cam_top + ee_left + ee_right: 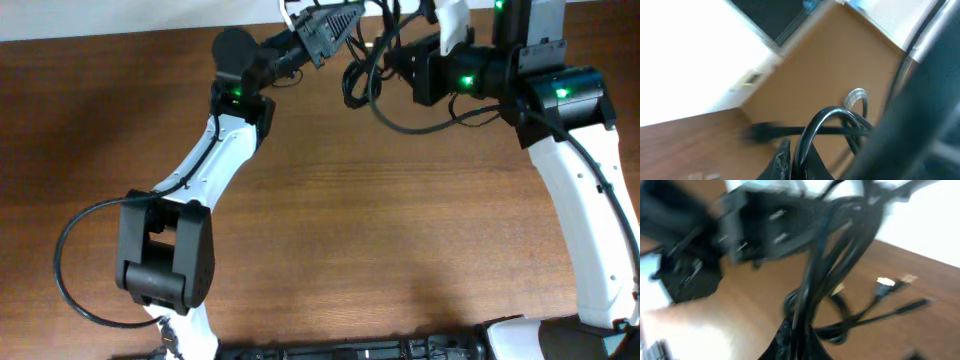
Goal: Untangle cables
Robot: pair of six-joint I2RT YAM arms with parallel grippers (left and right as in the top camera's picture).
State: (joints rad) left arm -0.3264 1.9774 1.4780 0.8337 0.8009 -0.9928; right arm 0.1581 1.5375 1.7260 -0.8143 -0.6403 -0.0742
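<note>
Left gripper [799, 162] and right gripper [795, 340], each tight on the tangled black cables [820, 265]

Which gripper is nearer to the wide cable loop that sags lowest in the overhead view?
Right. The right gripper grips the cables right next to the wide loop; the left gripper holds them farther off, toward the loop's left.

overhead looks straight down on the table [330, 230]; 2 wrist views crowd the same cables [825, 265].

Cables [358, 78] at far edge of table [400, 240]
</note>
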